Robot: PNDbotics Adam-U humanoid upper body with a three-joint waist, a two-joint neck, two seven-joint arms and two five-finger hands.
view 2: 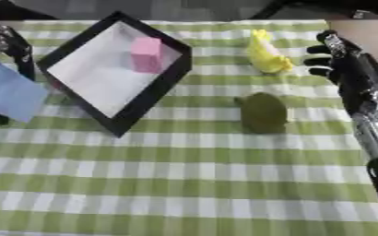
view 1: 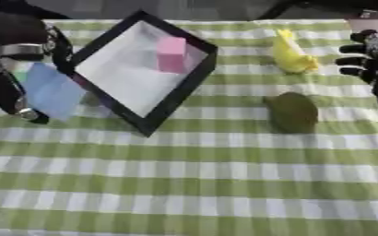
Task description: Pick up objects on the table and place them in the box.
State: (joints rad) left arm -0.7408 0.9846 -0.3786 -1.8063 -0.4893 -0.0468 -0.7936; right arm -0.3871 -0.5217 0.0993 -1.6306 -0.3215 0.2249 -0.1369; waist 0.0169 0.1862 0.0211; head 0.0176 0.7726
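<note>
green fruit [view 1: 292, 112] on its side, yellow toy [view 1: 292, 56] tilted

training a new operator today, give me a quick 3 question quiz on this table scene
1. True or false: the pink block already lies inside the box.
2. Which thing lies nearest the right robot hand? A) yellow object B) green object C) pink block
3. Fill in: the left robot hand is beside a light ____ object.

Key: 1 true; 2 A; 3 blue.
</note>
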